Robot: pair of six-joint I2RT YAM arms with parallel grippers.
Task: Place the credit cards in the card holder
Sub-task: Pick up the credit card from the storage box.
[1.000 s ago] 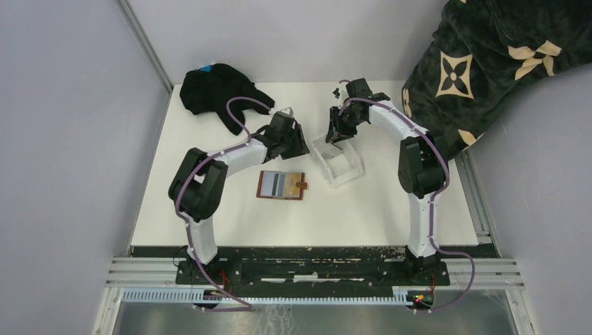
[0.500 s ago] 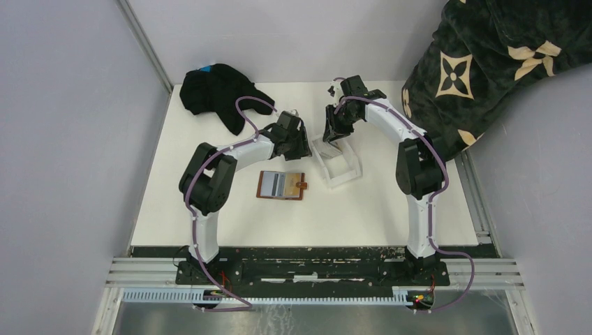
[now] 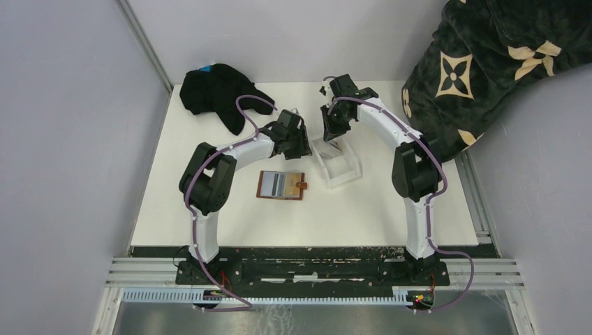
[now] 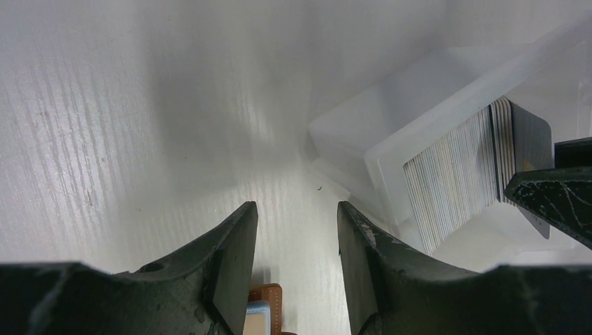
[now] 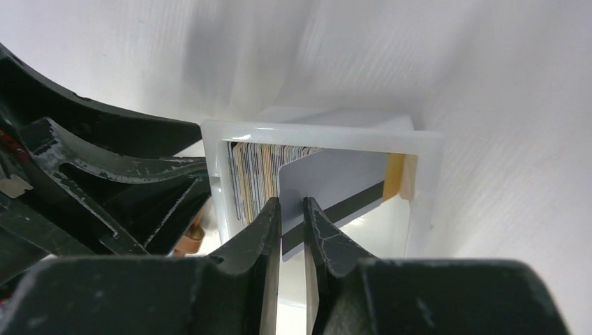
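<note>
Right gripper (image 5: 292, 209) has its fingers narrowly apart astride the near edge of a grey card (image 5: 335, 181) with a dark stripe; whether they pinch it I cannot tell. That card leans against the credit cards (image 5: 255, 174) stacked on edge in the clear tray (image 5: 426, 181). Left gripper (image 4: 297, 230) hovers beside the tray, jaws apart and empty. The card holder (image 3: 281, 185) lies open on the bench (image 3: 230, 209), just nearer than the left gripper.

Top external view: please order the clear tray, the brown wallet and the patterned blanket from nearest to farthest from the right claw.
1. Clear tray: the right claw is at its far end.
2. Brown wallet: to the left, nearer the bases.
3. Patterned blanket: far right corner.
</note>
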